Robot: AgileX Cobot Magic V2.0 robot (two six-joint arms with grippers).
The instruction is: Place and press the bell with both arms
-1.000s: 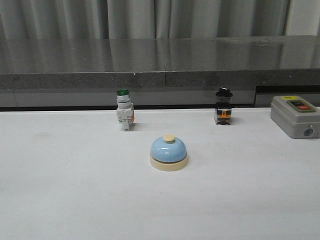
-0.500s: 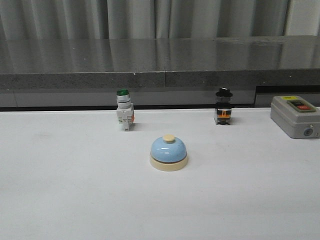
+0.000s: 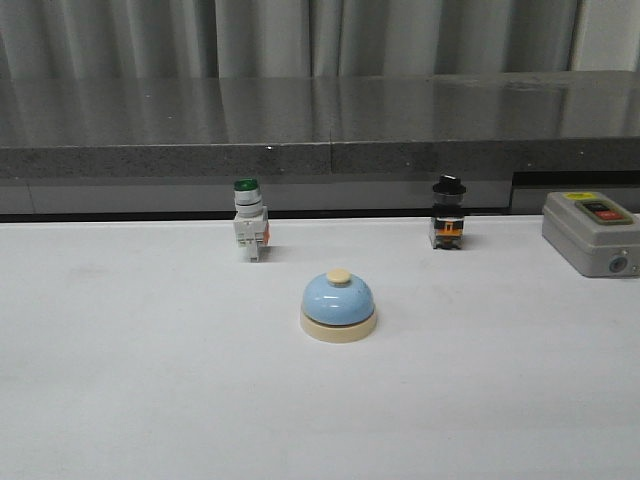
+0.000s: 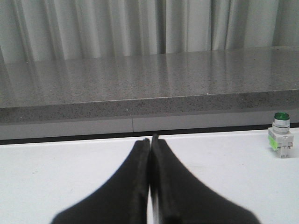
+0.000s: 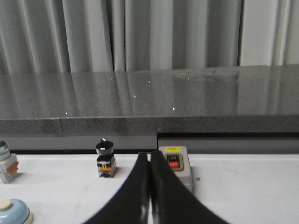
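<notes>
The light-blue dome bell (image 3: 338, 305) with a cream base and cream button stands upright on the white table, near the middle of the front view. Its edge also peeks into the right wrist view as the bell (image 5: 11, 211). Neither arm appears in the front view. My left gripper (image 4: 150, 140) is shut with nothing between its black fingers, well above bare table. My right gripper (image 5: 150, 155) is shut and empty too, to the right of the bell.
A green-capped white pushbutton switch (image 3: 249, 221) stands behind the bell to the left, and a black-capped switch (image 3: 447, 214) behind it to the right. A grey on/off control box (image 3: 590, 232) sits at the far right. A dark stone ledge (image 3: 320, 130) runs along the back.
</notes>
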